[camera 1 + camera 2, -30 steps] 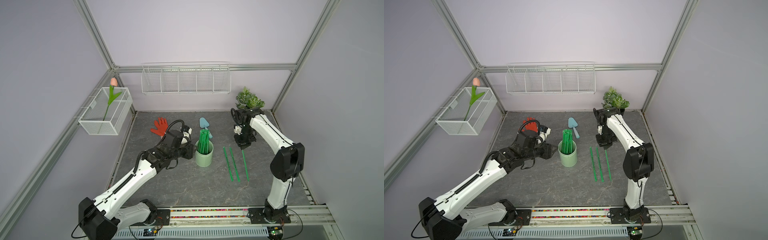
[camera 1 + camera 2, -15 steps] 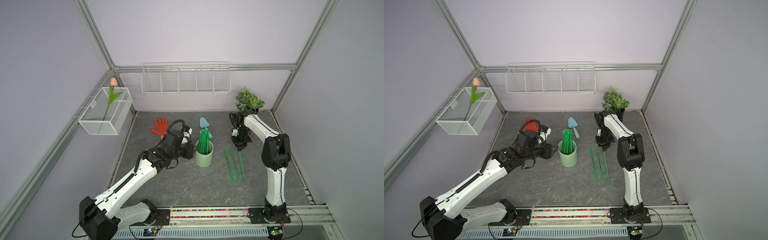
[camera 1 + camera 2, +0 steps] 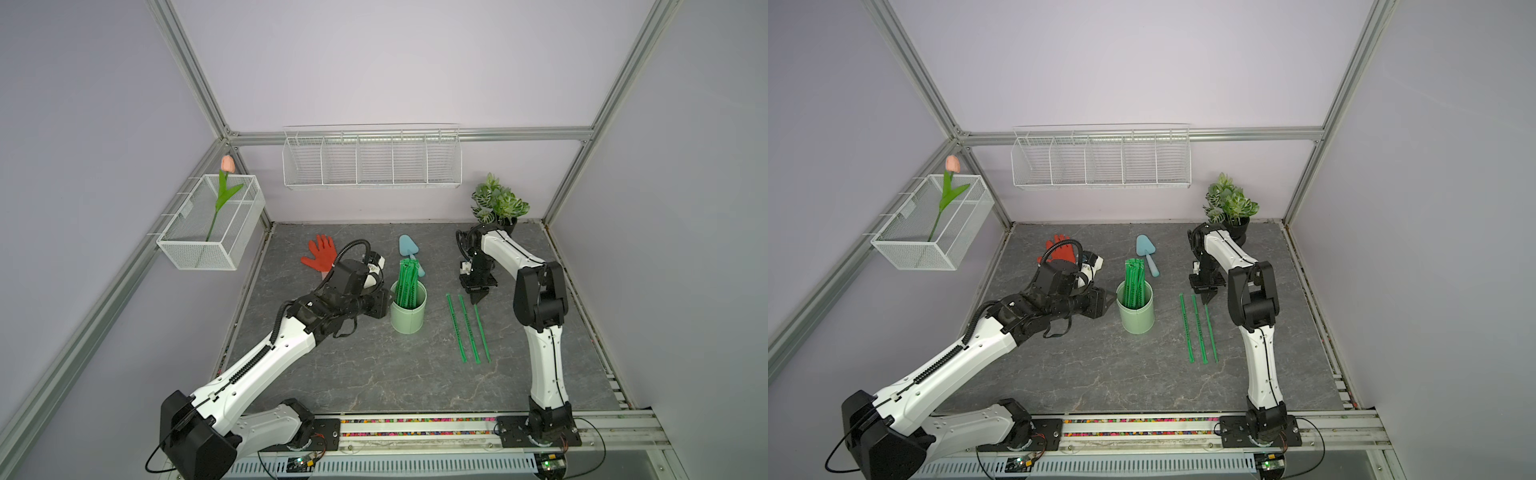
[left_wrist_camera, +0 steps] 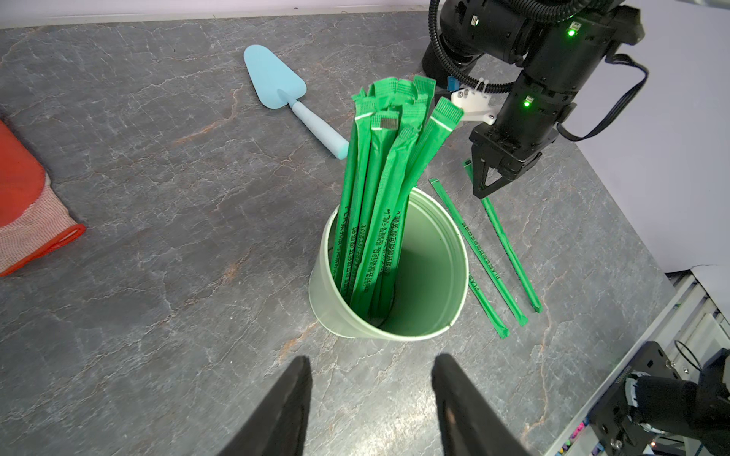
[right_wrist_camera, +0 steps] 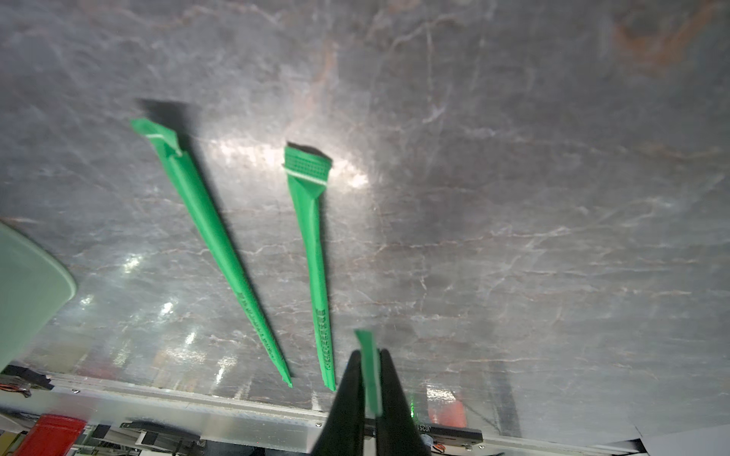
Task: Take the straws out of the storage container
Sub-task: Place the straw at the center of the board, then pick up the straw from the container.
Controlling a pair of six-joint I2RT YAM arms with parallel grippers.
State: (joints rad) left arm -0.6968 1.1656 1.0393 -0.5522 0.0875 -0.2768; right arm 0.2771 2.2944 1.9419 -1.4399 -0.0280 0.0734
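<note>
- tabletop (image 3: 374, 374): grey marbled slab, hard, slight sheen. Flat wrappers will sit flush on it and look awkward to regrasp, so place each one right first time.
- left gripper (image 4: 372, 361): jaws about half spread and empty. It sits higher than the storage container (image 3: 408, 316), just short of its wall; the left wrist view shows a gap, no contact. My call: bring it in to brace the wall before the next pull, since the container looks light and thin-walled.
- storage container: mid-table, upright. Pale mint, smooth, slightly tapered, thin rim.
- straws (image 3: 405, 282): most stand in the container as a bundle leaning to one side, tops well above the rim. That lean probably adds tipping load.
- right gripper (image 3: 478, 299): low over the table, well apart from the container. Its jaws are pinched almost together on the far end of the third straw (image 5: 371, 375).
- Step as I read it: laying that one down. The rest of it appears to lie on the table, just beside the two laid straws (image 5: 318, 256) and roughly parallel. Lower the held end flat, open only slightly, then lift straight up so the wrapper neither clings nor skews the row.
- Texture: matte green paper sleeves, slim, ends pressed flat and ribbed, dark print along the length.
</note>
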